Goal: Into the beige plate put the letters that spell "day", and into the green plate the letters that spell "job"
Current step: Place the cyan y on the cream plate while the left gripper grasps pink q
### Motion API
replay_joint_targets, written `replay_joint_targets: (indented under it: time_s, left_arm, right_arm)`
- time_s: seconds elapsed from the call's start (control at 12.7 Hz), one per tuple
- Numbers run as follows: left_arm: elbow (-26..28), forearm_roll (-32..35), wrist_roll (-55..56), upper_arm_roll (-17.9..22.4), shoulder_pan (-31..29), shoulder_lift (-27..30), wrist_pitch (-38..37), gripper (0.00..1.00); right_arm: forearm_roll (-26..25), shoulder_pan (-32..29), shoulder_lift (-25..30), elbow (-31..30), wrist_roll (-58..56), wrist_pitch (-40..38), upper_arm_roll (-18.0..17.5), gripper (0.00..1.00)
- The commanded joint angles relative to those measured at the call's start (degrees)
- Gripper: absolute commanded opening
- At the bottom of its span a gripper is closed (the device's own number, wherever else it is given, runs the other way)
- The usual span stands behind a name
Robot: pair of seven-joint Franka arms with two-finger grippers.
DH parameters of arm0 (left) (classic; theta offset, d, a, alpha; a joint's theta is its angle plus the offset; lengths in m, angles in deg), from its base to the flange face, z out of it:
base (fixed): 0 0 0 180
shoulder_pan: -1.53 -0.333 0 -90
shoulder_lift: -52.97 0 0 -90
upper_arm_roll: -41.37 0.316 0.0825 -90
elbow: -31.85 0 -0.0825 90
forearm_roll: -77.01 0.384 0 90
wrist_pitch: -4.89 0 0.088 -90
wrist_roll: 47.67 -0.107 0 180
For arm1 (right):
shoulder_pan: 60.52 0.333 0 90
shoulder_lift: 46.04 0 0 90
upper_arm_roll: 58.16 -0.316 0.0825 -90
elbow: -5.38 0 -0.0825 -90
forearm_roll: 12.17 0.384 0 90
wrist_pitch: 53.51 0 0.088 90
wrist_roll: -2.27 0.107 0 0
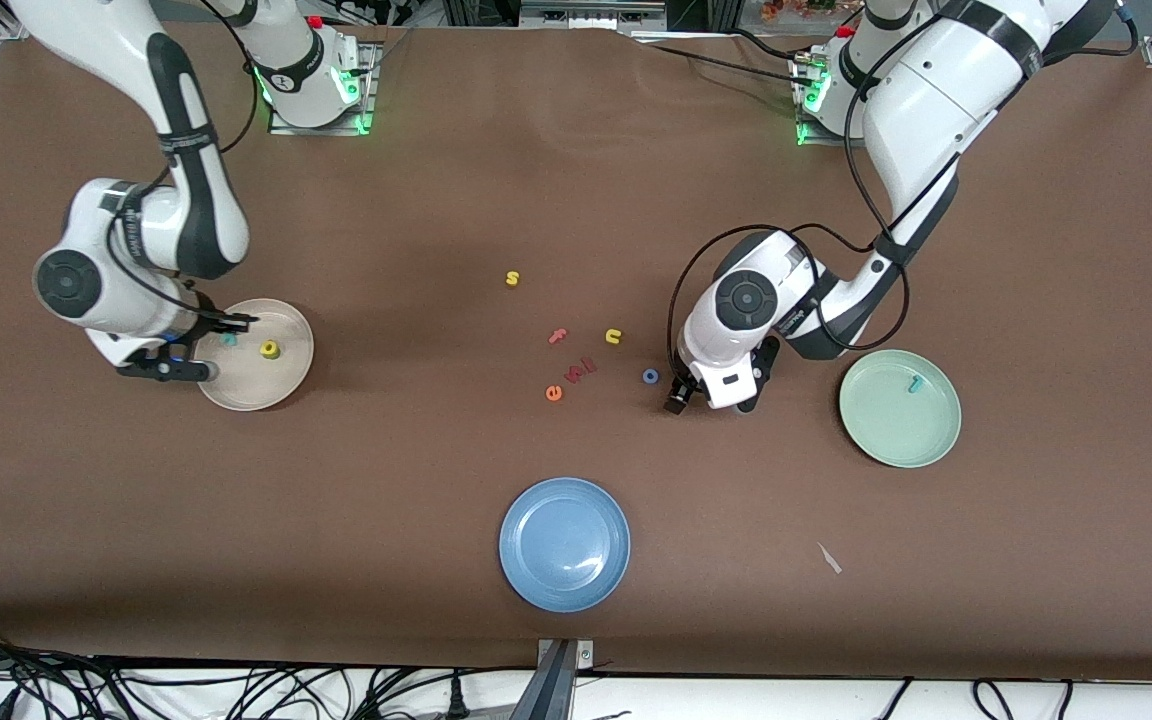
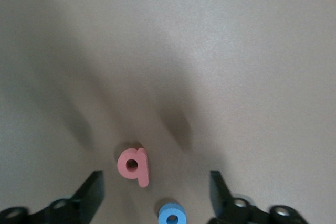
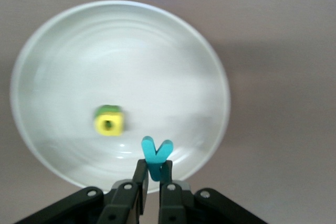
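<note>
Over the beige plate (image 1: 281, 385) your right gripper (image 3: 153, 179) pinches the teal "y" (image 3: 156, 156); left gripper (image 2: 157, 195) hangs low, fingers apart, over the blue "o" (image 2: 171, 214).

- Matt brown cloth-like cover on the bench (image 1: 496, 150), faintly creased.
- Smooth, softly glossy round beige plate (image 3: 52, 40).
- Matt foam teal "y" letter (image 3: 156, 153).
- Matt foam salmon-red "b" letter (image 2: 133, 165).
- Glossy white plastic arm shells.
</note>
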Motion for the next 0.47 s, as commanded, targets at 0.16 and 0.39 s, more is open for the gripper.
replay_joint_targets:
  time_s: [0.16, 0.39]
  left_arm:
    - [0.8, 2.5, 3.7, 0.2, 0.3, -0.9, -0.2, 0.74]
    - [1.6, 2.6, 3.6, 0.3, 0.5, -0.9, -0.2, 0.69]
  right_arm:
    - [1.9, -0.3, 0.7, 0.8, 2.1, -0.2, -0.9, 1.00]
    - [2.1, -0.2, -1.1, 9.3, 8.3, -10.0, -3.6, 1.00]
